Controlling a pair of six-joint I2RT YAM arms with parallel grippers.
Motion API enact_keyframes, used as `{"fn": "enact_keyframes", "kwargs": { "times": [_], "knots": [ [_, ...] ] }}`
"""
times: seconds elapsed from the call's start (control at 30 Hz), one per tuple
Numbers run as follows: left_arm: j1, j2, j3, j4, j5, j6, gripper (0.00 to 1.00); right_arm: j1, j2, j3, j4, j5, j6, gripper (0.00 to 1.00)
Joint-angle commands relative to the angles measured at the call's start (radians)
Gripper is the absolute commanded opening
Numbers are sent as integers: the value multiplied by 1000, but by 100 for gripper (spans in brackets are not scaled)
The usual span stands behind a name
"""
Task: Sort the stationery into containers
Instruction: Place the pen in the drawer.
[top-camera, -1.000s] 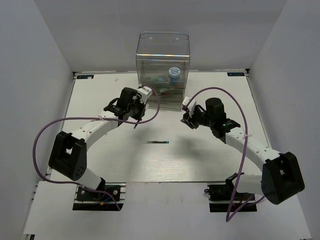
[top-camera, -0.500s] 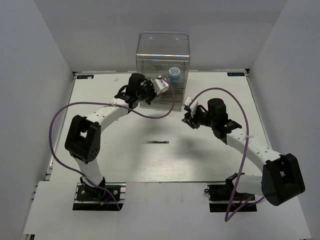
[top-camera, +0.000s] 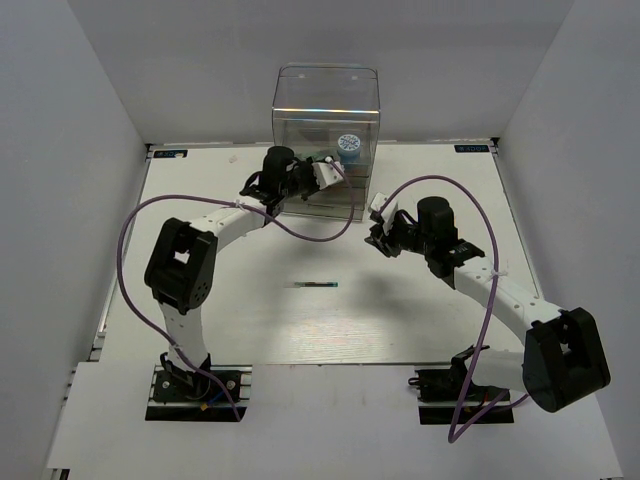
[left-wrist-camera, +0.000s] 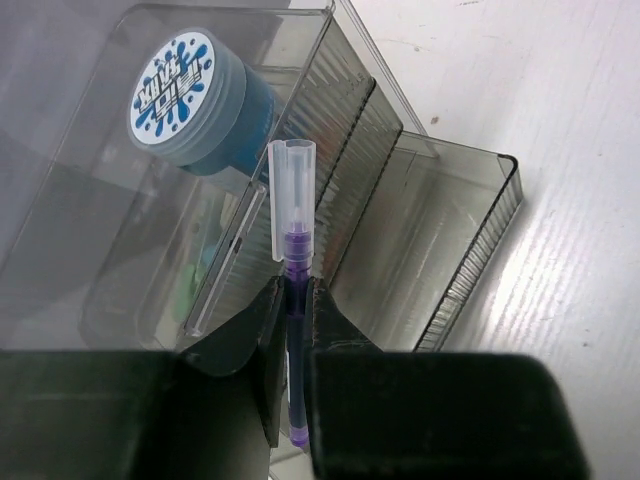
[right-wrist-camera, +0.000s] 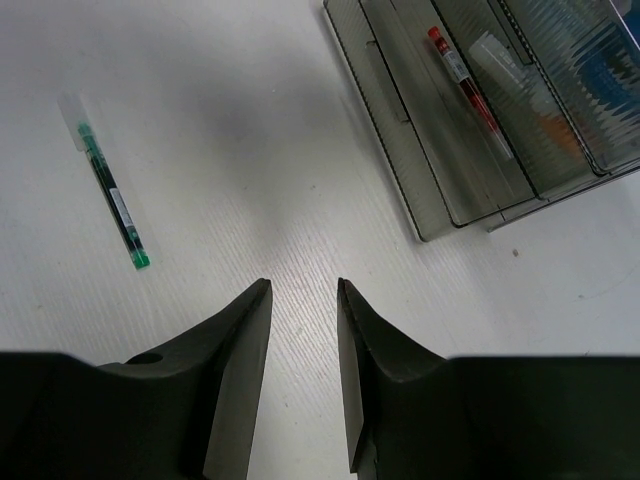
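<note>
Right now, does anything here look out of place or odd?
One green pen lies alone on the table, apart from the clear organiser holding other items. The left gripper grips a purple pen. Nothing looks spilled or broken.

Legible text: none in any view.

- Round blue-and-white tub (left-wrist-camera: 190, 95) in the clear organiser (left-wrist-camera: 440, 240): the circular top label carries stylised white letters on a blue splash, with the word not decipherable.
- Green pen (right-wrist-camera: 112, 195) on the tabletop (right-wrist-camera: 250, 120): a pale barrel label, with print too small to read.
- Two small blue stickers at the far tabletop corners (top-camera: 171, 154) (top-camera: 470, 149): the characters are blurred in the top view.
</note>
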Motion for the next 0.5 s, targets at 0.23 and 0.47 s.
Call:
{"fn": "enact_keyframes", "kwargs": {
  "times": [0.23,0.47],
  "knots": [
    [-4,46,-40,138,-10,77,0,-12,-24,-6,51,-36,8,38],
    [-4,64,-40,171,-52,59,17,-21,-24,-7,53,-44,12,40]
  ]
}}
